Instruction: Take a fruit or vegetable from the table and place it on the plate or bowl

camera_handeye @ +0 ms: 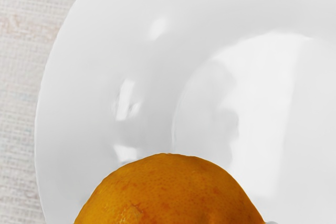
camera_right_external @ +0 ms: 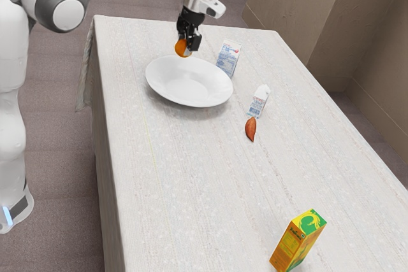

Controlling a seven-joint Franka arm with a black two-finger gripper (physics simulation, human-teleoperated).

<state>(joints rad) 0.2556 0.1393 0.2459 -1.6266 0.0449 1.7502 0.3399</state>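
Hanging over the plate edge, the gripper had fingers clamped on an orange, w/ fruit clear of plate; sweet potato lay on table, well apart.

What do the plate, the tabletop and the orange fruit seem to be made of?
The plate: glossy white, probably glazed ceramic; soft reflections sit on its surface. The tabletop: matte and pale with a fine woven texture, so it looks like a fabric tablecloth. The orange: dimpled citrus peel, slightly shiny.
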